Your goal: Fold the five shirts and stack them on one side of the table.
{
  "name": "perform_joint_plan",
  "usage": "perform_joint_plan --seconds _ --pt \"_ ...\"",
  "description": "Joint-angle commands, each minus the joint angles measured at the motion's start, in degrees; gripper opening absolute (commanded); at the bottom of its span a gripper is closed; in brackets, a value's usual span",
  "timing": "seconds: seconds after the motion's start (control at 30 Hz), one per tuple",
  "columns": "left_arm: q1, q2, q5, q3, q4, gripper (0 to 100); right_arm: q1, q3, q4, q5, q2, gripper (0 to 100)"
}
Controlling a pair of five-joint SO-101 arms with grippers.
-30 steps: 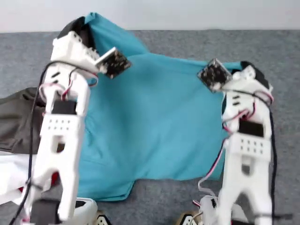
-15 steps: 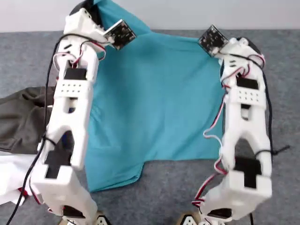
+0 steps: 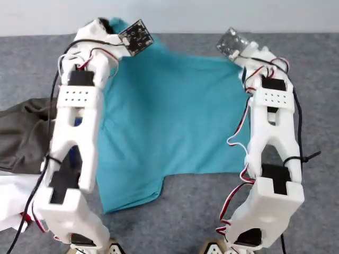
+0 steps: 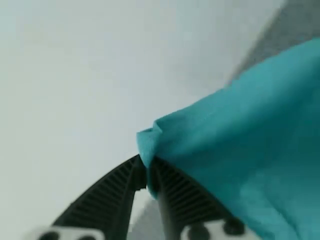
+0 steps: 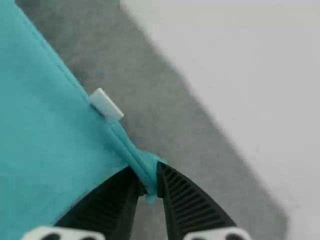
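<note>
The left claw (image 4: pixel 146 172) is pressed together on a bunched corner of the teal shirt (image 3: pixel 169 121), with the cloth pinched right between its tips. The right claw (image 5: pixel 150 182) pinches the shirt's hem at another corner, and a small white tag (image 5: pixel 106 106) sits on the hem just ahead of its tips. From both claws the shirt slopes down to the grey tabletop (image 3: pixel 212 211) between the two arms. Beside the left claw's arm, on its outer side, lie a dark shirt (image 3: pixel 21 132) and a white shirt (image 3: pixel 8 203).
</note>
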Motion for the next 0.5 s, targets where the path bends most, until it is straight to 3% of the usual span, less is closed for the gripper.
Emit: perform_joint_plan --seconds 0.0,0.17,0.4,0.47 --pt "-0.4 -7.6 -0.4 -2.9 20.1 1 0.5 -3.3 12.7 0.5 -5.1 1.0" --pt "-1.0 -12.0 -0.4 -2.9 39.0 1 2.2 -3.3 26.7 0.5 -7.2 1.0" --pt "-2.3 -15.9 -0.3 -2.9 59.7 1 3.2 -3.3 44.6 0.5 -8.6 1.0" --pt "-2.5 -16.5 0.1 -1.6 62.2 1 3.3 -3.3 49.7 0.5 -8.6 1.0"
